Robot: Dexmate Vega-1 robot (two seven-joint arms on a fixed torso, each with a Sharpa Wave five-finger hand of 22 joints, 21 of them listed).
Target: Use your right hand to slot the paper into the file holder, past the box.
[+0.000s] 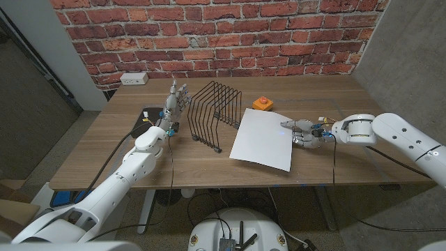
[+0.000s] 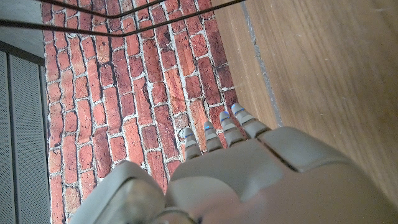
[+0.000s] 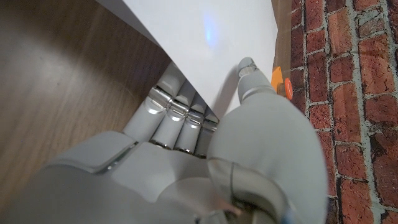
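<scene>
- Right robot hand (image 1: 304,132) pinching the paper (image 1: 263,139) by its right edge, thumb on top, other fingers (image 3: 171,115) underneath
- Paper lifted off the worktop (image 1: 118,157), just right of the wire file holder (image 1: 217,114)
- Orange box (image 1: 263,103) sitting behind the paper
- Left robot hand (image 1: 174,102) upright beside the holder, fingers apart, holding nothing

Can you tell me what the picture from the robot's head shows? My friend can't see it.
The robot's right hand holds a white sheet of paper by its edge over a wooden table. A black wire file holder stands beside the paper, a small orange box sits behind it, and the left hand stands upright, empty.
</scene>
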